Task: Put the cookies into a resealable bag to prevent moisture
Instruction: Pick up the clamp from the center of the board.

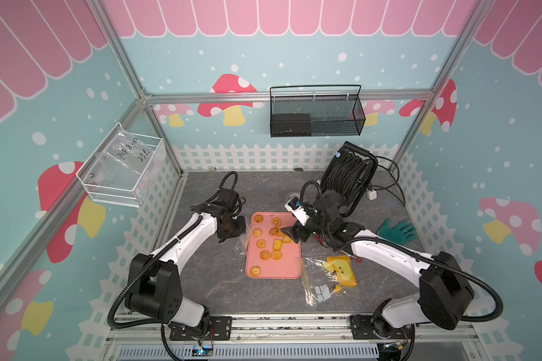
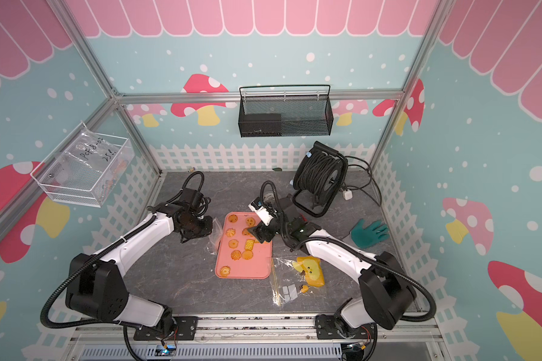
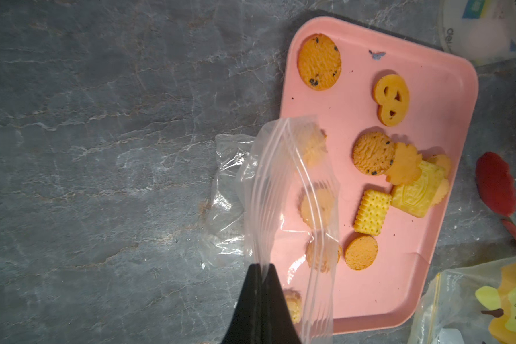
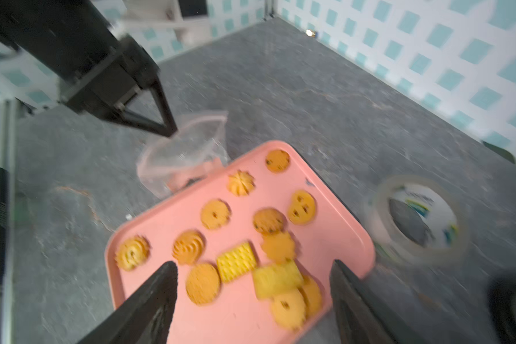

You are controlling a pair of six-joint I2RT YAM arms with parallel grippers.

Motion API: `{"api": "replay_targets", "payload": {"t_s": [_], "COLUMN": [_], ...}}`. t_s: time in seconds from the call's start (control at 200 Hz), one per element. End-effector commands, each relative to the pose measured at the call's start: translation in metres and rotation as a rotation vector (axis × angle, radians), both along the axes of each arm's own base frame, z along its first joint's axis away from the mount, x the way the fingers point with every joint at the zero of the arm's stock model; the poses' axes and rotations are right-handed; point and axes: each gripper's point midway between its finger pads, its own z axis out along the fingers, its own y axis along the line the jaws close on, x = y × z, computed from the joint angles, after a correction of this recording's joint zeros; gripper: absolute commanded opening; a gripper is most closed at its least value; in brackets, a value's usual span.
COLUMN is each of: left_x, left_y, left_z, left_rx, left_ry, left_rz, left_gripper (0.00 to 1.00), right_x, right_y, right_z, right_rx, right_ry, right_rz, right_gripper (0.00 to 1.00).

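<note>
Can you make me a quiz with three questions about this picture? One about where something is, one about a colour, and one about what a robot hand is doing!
1. Where do the cookies lie?
A. in the black basket
B. on the pink tray
C. on the cable reel

2. What colour is the glove?
A. green
B. white
C. purple

3. What is the left gripper doing?
A. hanging open
B. holding a cookie
C. pinching the bag

Answers:
1 B: the cookies are spread over the tray in both top views.
2 A: the glove shows teal-green in both top views.
3 C: the jaws are shut on the clear bag's rim in the left wrist view.
</note>
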Motion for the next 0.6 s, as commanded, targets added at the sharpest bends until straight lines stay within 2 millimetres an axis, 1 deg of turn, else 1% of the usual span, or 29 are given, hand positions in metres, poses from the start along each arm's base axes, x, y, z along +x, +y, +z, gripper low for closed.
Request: {"api": "replay_targets", "payload": {"t_s": [0.0,0.04,0.07,0.1,0.165,0.21,0.275,0.33,0.375,0.46,0.56,0.596], "left_x": [0.01,0.01,0.01,0.011,0.011,0.012,0.013,0.013,0.012,0.012,0.009,0.009], "left_y": [-0.006,-0.006,-0.007,-0.008,-0.01,-0.01,-0.012,-0.012,-0.012,-0.013,-0.013,-0.013], "left_z": [0.008,0.007,0.006,0.005,0.003,0.003,0.002,0.002,0.002,0.0,-0.003,-0.004], "left_rx": [-0.04,-0.042,-0.045,-0.046,-0.049,-0.051,-0.053,-0.052,-0.053,-0.057,-0.053,-0.05], "left_ry": [-0.018,-0.015,-0.011,-0.007,0.001,0.002,0.006,0.007,0.007,0.012,0.029,0.032], "left_rz": [0.005,0.003,0.001,-0.001,-0.011,-0.015,-0.024,-0.028,-0.032,-0.038,-0.05,-0.054], "left_gripper": [0.0,0.0,0.0,0.0,0.0,0.0,0.0,0.0,0.0,0.0,0.0,0.0], "right_x": [-0.014,-0.014,-0.015,-0.017,-0.015,-0.013,-0.011,-0.015,-0.017,-0.017,-0.018,-0.017], "right_y": [-0.083,-0.103,-0.114,-0.123,-0.133,-0.139,-0.153,-0.167,-0.177,-0.184,-0.176,-0.178], "right_z": [-0.046,-0.048,-0.048,-0.054,-0.053,-0.058,-0.074,-0.094,-0.104,-0.113,-0.12,-0.124], "right_rx": [-0.293,-0.284,-0.27,-0.268,-0.257,-0.268,-0.338,-0.412,-0.434,-0.368,-0.336,-0.348], "right_ry": [0.06,0.078,0.085,0.093,0.058,0.056,0.08,0.097,0.111,0.139,0.159,0.167], "right_rz": [-0.128,-0.202,-0.247,-0.281,-0.322,-0.323,-0.323,-0.312,-0.315,-0.302,-0.239,-0.239], "right_gripper": [0.86,0.86,0.86,0.86,0.9,0.92,0.93,0.94,0.94,0.95,0.95,0.95]}}
